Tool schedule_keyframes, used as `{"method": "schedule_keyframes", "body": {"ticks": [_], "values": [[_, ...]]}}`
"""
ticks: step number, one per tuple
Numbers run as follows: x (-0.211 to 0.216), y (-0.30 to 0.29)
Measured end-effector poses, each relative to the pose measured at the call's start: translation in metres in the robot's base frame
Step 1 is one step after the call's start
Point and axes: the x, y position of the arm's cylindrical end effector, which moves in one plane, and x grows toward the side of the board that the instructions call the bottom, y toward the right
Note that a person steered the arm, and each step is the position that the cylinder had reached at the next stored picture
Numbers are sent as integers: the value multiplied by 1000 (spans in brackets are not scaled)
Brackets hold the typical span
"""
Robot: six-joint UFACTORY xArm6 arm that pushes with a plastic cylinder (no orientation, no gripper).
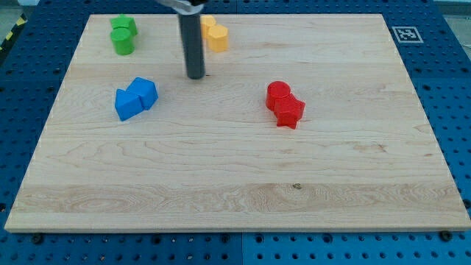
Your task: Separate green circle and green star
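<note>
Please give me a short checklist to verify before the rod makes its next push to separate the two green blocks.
1. Green pair found: ok. The green circle and green star sit at the view's top left.
2. Already separated: not ok. They touch, star above circle.
3. Position of my tip: ok. It rests on bare board, right of the green pair, touching no block.
4. Path to the green pair: ok. No block lies between; the blue blocks are lower, the yellow blocks are on the rod's other side.
5. Room near the board edge: cannot tell. The pair sits close to the top left corner.
</note>
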Motion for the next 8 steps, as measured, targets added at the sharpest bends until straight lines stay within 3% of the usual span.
{"method": "schedule_keyframes", "body": {"ticks": [3,4,6,8], "values": [[-55,-195],[-99,-212],[-116,-159],[-73,-113]]}}
